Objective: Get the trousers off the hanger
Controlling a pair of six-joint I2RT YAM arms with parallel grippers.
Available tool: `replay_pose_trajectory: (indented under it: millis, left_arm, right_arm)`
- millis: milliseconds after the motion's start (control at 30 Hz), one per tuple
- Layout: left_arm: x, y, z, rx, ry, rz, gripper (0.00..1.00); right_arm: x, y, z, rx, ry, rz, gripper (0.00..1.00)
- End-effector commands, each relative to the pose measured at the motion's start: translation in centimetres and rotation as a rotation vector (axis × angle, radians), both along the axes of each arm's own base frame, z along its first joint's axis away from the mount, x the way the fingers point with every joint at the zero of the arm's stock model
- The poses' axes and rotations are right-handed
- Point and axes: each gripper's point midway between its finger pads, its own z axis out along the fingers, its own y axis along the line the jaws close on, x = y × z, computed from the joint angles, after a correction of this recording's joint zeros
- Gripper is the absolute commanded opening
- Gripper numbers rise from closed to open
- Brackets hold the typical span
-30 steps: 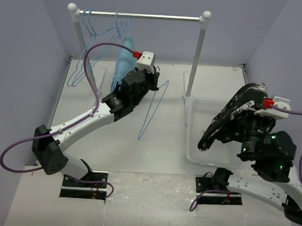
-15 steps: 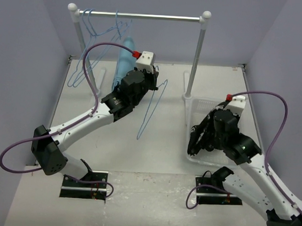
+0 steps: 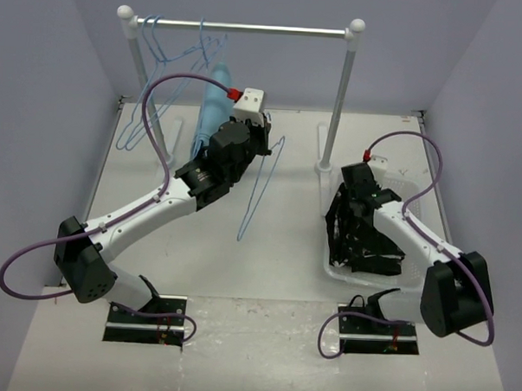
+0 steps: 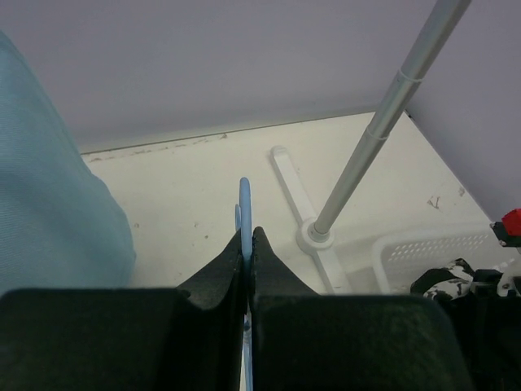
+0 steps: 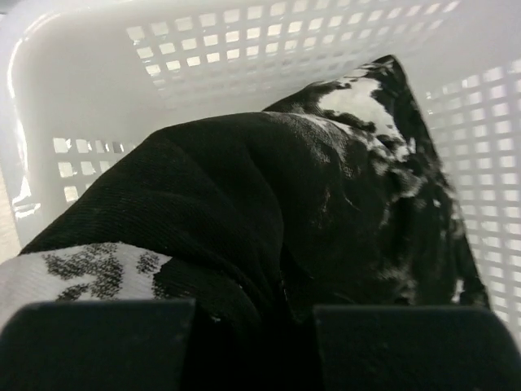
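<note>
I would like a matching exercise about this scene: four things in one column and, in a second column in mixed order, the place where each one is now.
Things
1. trousers
2. hanger
3. light-blue cloth
4. white basket

Places
A. hangs from the rail
B. pinched in the left gripper
C. stands on the table, near a post of the rail
D. lies in the basket, at the right gripper

Pairs: 1-D, 2-B, 3-A, 4-C

Black, white-speckled trousers [image 5: 326, 212] bunched between the fingers of the right pincer [image 5: 254, 314], inside a white perforated basket [image 5: 244, 49].
</note>
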Motion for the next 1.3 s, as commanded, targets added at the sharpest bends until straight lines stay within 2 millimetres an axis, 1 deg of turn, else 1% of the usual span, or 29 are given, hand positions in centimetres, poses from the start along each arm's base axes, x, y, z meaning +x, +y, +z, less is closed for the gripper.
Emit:
replay_pose_trajectory:
  millis: [0,33,67,100,133,200,233,267,300,333,367,400,467,500,633,667,733,767,800,833,867,900,933,967,1000,1033,1067,1100,1267]
  left_arm:
    - [0.0,1.3,2.6,-0.025,-0.058,0.038,0.00]
    - [0.0,1.3,2.8,-0.024,-0.061,0.038,0.00]
    - [0.1,1.3,3.0,-0.023,-0.063,0.036,0.00]
    - [0.0,1.2,3.5,-0.028,-0.070,0.031,0.00]
    - [0.0,1.1,3.8,-0.030,-0.076,0.021,0.00]
    - [-0.1,0.8,4.8,-0.040,-0.093,0.007,0.00]
    - [-0.1,0.6,5.1,-0.044,-0.096,-0.002,0.00]
    - [0.0,0.5,5.3,-0.042,-0.099,-0.005,0.00]
    - [0.0,0.5,5.7,-0.042,-0.103,-0.007,0.00]
    - [0.0,0.3,6.5,-0.048,-0.116,-0.013,0.00]
    - [0.1,0.3,6.9,-0.046,-0.126,-0.013,0.00]
    - [0.1,0.3,8.2,-0.062,-0.148,-0.010,0.00]
    - [0.4,0.3,9.0,-0.054,-0.168,-0.002,0.00]
    - [0.6,0.5,10.5,-0.062,-0.195,0.013,0.00]
    - [1.7,0.7,12.7,-0.042,-0.251,0.060,0.00]
    - [2.1,0.5,14.0,-0.056,-0.282,0.069,0.00]
    - [2.6,0.5,15.3,-0.033,-0.321,0.089,0.00]
    - [3.1,0.4,16.7,-0.043,-0.347,0.111,0.00]
    - [3.4,0.4,17.5,-0.049,-0.361,0.122,0.00]
    - [4.4,0.0,17.3,-0.004,-0.373,0.129,0.00]
    - [4.4,0.3,19.4,-0.028,-0.407,0.138,0.00]
    - [4.6,0.2,20.0,-0.027,-0.421,0.136,0.00]
    - [5.6,-0.3,19.5,-0.004,-0.422,0.145,0.00]
    - [6.0,-0.3,19.9,0.001,-0.429,0.154,0.00]
    - [5.9,0.3,21.9,-0.022,-0.462,0.173,0.00]
    - [6.6,-0.1,21.6,-0.017,-0.460,0.174,0.00]
    - [6.7,0.0,22.0,-0.023,-0.465,0.173,0.00]
    - [6.7,0.4,22.9,-0.043,-0.482,0.175,0.00]
    - [6.7,0.3,24.1,-0.073,-0.528,0.156,0.00]
  right_arm:
    - [-2.7,-0.7,-3.6,0.044,0.213,-0.079,0.00]
    - [-2.7,-0.8,-3.7,0.040,0.226,-0.095,0.00]
    - [-2.2,-0.8,-3.4,0.039,0.224,-0.106,0.01]
    - [-2.3,-0.9,-3.1,0.029,0.225,-0.111,0.07]
    - [-2.2,-1.0,-2.6,0.025,0.219,-0.113,0.16]
    - [-1.6,-0.9,-0.5,0.039,0.169,-0.108,0.60]
    - [-1.5,-0.8,0.3,0.045,0.147,-0.100,0.96]
    - [-1.2,-0.7,1.5,0.056,0.116,-0.083,0.99]
    - [-1.1,-0.5,2.3,0.069,0.091,-0.069,0.99]
    - [-1.1,-0.2,4.1,0.098,0.033,-0.040,0.99]
    - [-1.1,0.0,5.1,0.115,0.001,-0.016,0.99]
    - [-1.1,0.7,7.0,0.160,-0.067,0.023,0.99]
    - [-1.3,1.1,8.6,0.181,-0.127,0.082,0.99]
    - [-1.4,1.5,10.3,0.211,-0.196,0.120,0.99]
    - [-1.9,2.0,13.0,0.248,-0.308,0.174,0.99]
    - [-2.0,1.9,13.5,0.248,-0.326,0.172,0.99]
    - [-2.2,1.7,14.1,0.249,-0.349,0.171,0.99]
    - [-2.3,1.5,14.5,0.245,-0.360,0.168,0.99]
    - [-2.3,1.5,14.7,0.243,-0.368,0.172,0.99]
    - [-2.2,1.4,14.9,0.236,-0.373,0.172,0.99]
    - [-2.1,1.3,14.8,0.231,-0.370,0.168,0.99]
    - [-2.1,1.3,14.8,0.226,-0.372,0.168,0.99]
    - [-2.0,1.2,14.5,0.221,-0.365,0.165,0.99]
    - [-1.9,1.2,14.4,0.215,-0.360,0.161,0.99]
    - [-1.7,1.1,14.2,0.209,-0.356,0.159,0.99]
    - [-1.6,1.0,14.1,0.200,-0.350,0.156,0.99]
    - [-1.4,1.0,13.8,0.192,-0.338,0.154,0.99]
    - [-1.4,0.8,13.7,0.182,-0.335,0.145,0.99]
    - [-0.7,1.0,13.5,0.180,-0.327,0.144,0.99]
